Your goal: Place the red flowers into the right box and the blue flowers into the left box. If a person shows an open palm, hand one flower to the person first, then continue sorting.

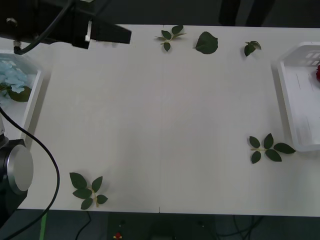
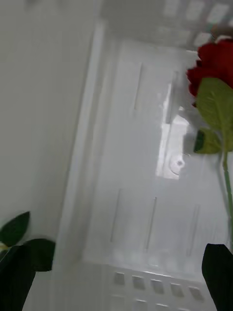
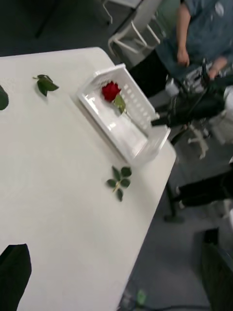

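Note:
One red flower (image 2: pixel 213 63) lies in the right box (image 2: pixel 131 160), its green stem running along the far wall. My right gripper (image 2: pixel 116 279) hovers over this white tray, open, with nothing between its black fingers. From the front, the right box (image 1: pixel 286 100) sits at the table's right edge with a bit of the red flower (image 1: pixel 317 72) showing. The left box (image 1: pixel 34 97) at the left edge holds pale blue flowers (image 1: pixel 11 76). My left arm (image 1: pixel 75 25) is raised high at the back left. The left gripper (image 3: pixel 116 277) is open and empty, looking across at the right box (image 3: pixel 121 131) and red flower (image 3: pixel 110 91).
Loose green leaf sprigs lie on the white table: one at the front left (image 1: pixel 87 190), one beside the right box (image 1: pixel 270 148), and three along the back edge (image 1: pixel 170 36), (image 1: pixel 206 43), (image 1: pixel 251 47). The middle of the table is bare.

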Motion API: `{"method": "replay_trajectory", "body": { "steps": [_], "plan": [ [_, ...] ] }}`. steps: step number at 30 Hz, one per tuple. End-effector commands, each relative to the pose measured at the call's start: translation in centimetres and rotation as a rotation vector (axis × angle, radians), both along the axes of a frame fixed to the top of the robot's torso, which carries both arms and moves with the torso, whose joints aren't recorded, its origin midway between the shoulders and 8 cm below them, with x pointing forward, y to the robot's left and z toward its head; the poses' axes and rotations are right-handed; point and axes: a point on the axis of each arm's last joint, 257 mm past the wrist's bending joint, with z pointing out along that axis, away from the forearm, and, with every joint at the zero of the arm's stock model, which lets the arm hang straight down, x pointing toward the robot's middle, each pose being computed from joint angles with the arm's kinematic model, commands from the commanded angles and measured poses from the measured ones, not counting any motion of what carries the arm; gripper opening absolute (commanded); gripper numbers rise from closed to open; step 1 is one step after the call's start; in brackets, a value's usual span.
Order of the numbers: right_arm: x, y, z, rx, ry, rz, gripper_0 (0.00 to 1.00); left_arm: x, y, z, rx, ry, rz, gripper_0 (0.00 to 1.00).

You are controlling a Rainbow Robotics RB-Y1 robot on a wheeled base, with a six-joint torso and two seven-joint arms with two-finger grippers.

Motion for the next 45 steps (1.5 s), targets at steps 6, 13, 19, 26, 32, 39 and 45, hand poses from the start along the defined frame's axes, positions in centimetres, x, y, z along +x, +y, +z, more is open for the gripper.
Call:
{"method": "replay_trajectory", "body": {
  "steps": [6,13,19,26,32,39,45],
  "plan": [
    [-3.3,13.9,7.6,0.143,-0.168,0.501,1.00,1.7,8.3,-7.5,0.349,-0.215,-0.008,1.00],
    [-6.8,22.4,11.5,0.133,-0.355,0.861,1.00,3.0,11.4,-10.8,0.488,-0.339,-0.027,1.00],
    [-10.4,27.4,13.2,0.140,-0.457,1.054,1.00,3.8,13.0,-11.7,0.591,-0.431,-0.060,1.00],
    [-14.3,30.7,12.7,0.199,-0.465,1.147,1.00,4.9,14.2,-11.6,0.690,-0.571,-0.118,1.00],
    [-15.7,31.8,12.0,0.204,-0.470,1.160,1.00,4.9,14.4,-11.7,0.710,-0.594,-0.141,1.00],
    [-15.9,31.9,11.8,0.213,-0.470,1.151,1.00,4.8,14.1,-11.8,0.706,-0.596,-0.149,1.00],
    [-15.9,31.9,11.8,0.213,-0.470,1.151,1.00,4.8,14.1,-11.8,0.706,-0.596,-0.149,1.00]
  ]
}}
